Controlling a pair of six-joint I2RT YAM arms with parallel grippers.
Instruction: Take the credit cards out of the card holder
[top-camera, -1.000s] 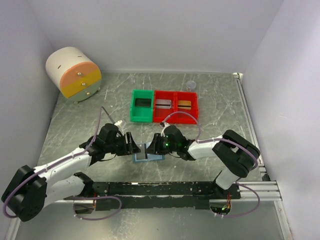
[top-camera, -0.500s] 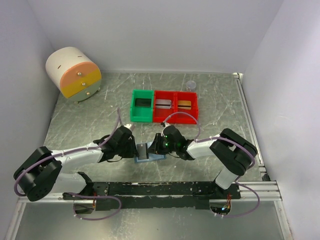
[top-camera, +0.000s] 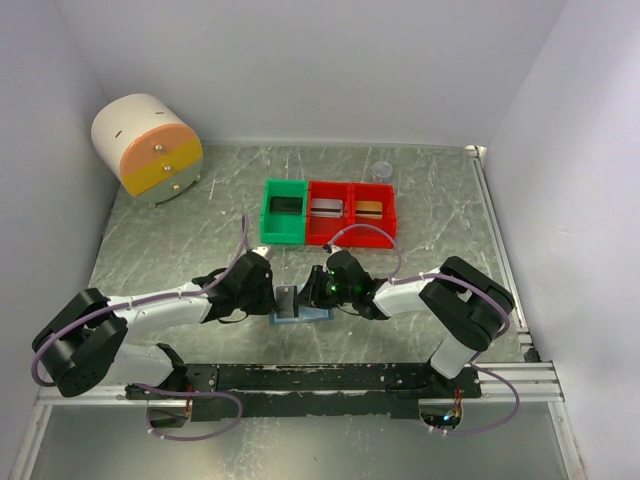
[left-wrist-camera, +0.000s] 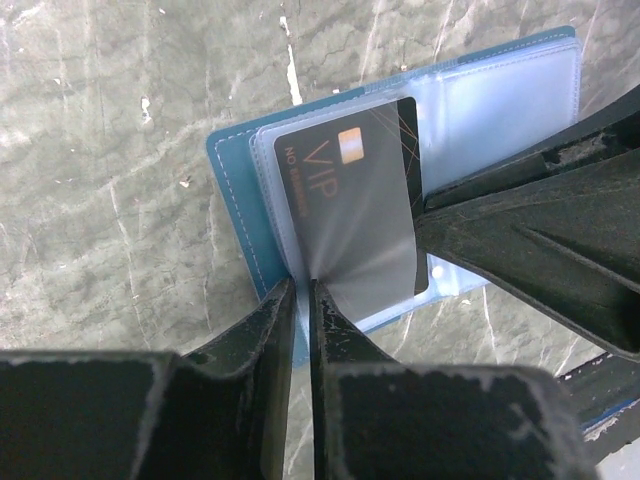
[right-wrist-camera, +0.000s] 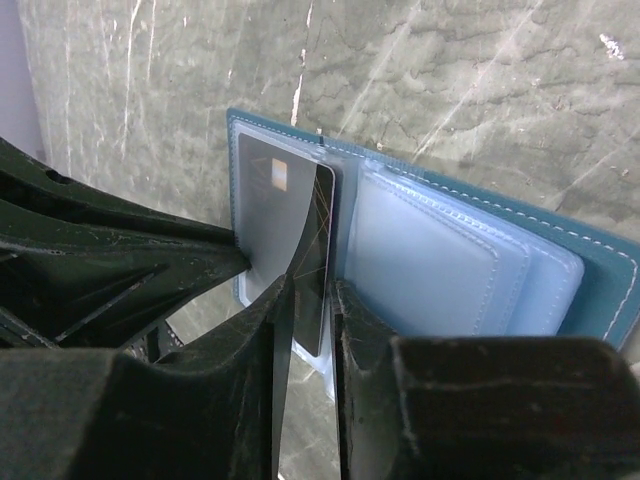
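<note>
Grey marbled tabletop (top-camera: 440, 230), white walls around. Far left stands a cream-and-orange round drawer unit (top-camera: 147, 148), well apart. Left tool (left-wrist-camera: 298, 285) is pinched together on a clear sleeve of the open blue-grey two-panel card holder (left-wrist-camera: 232, 190), lying flat near the front edge. One dark rectangular credit card (left-wrist-camera: 350, 200) sits partly out of that sleeve, with the right tool (right-wrist-camera: 312, 290) part open around its edge. Extraction looks begun, not finished. Behind, a green plastic bin (top-camera: 282, 232) and a red plastic bin (top-camera: 350, 235) obstruct nothing.
</note>
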